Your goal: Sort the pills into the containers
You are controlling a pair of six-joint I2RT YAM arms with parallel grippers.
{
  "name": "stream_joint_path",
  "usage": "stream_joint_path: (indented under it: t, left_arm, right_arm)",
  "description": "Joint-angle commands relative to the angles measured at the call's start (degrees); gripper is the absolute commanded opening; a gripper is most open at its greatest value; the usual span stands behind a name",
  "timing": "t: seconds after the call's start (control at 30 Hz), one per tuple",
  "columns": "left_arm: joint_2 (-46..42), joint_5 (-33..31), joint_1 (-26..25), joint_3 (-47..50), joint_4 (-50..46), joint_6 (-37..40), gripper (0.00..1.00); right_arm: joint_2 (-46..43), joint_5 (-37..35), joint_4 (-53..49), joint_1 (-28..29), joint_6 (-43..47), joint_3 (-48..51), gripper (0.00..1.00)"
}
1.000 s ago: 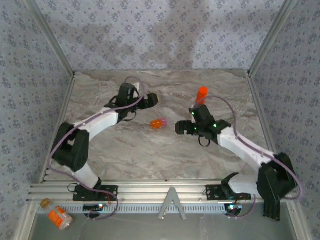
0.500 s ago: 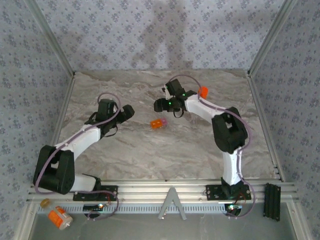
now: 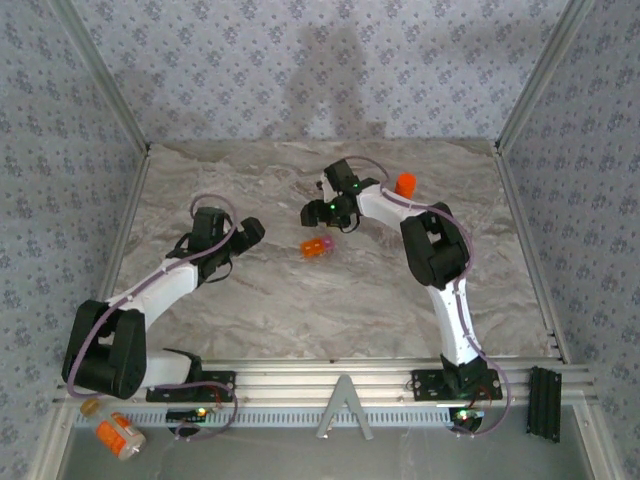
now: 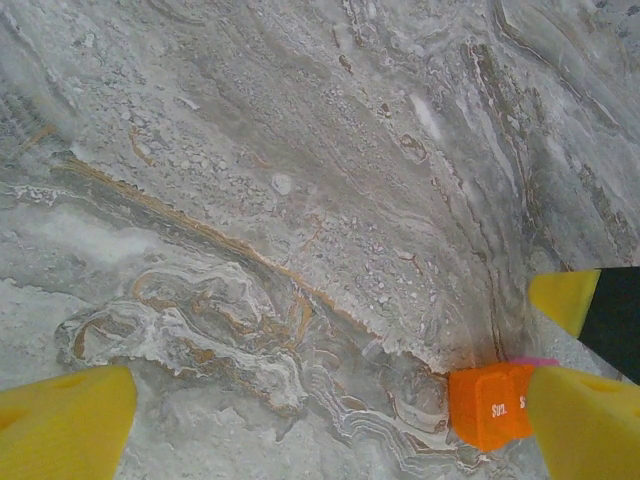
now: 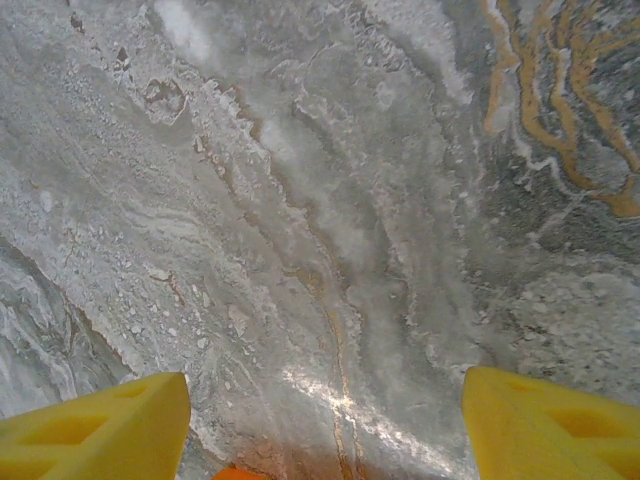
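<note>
Jaws gape empty on both arms, the left gripper [image 3: 254, 232] left of the tiny orange box [image 3: 317, 247] at centre, the right gripper [image 3: 310, 214] just beyond it, seemingly lining up a grasp, while the orange-capped pill bottle [image 3: 405, 184] sits far right.

marble table [image 3: 300, 300] | white-labelled orange bottle [image 3: 120, 436] lying on near ledge, left corner | black block [image 3: 541, 402] near right corner

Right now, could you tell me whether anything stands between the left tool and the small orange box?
Nothing visible does: bare marble table lies between the left tool and the small orange box; the right tool is beside it.
</note>
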State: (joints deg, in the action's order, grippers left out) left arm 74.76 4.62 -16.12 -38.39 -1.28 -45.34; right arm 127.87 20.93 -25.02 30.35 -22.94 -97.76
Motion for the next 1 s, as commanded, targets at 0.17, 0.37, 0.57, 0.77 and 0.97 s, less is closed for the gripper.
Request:
stream_joint_path:
  t: [0.17,0.37,0.57,0.77,0.97]
  left_arm:
    - [-0.94,-0.19,0.47,-0.04,0.78,-0.20,1.00]
    - [-1.11,-0.13,0.48,0.25,1.01,-0.48,1.00]
    - [-1.54,-0.22,0.48,0.36,1.03,-0.52,1.00]
    - [-2.24,-0.40,0.54,0.82,0.97,-0.28,1.00]
    - [-2.30,-0.40,0.61,0.95,1.01,-0.03,1.00]
  right_arm:
    - [-4.58,2.65,0.04,0.10,0.35,4.61,0.73]
    - [-7.90,3.70,1.20,0.42,0.88,8.94,0.72]
    - [-11.82,3.94,2.47,1.83,1.10,13.62,0.70]
    - [-15.17,4.20,3.87,4.19,0.58,18.52,0.70]
    - [-18.30,4.90,4.27,6.73,0.09,21.73,0.70]
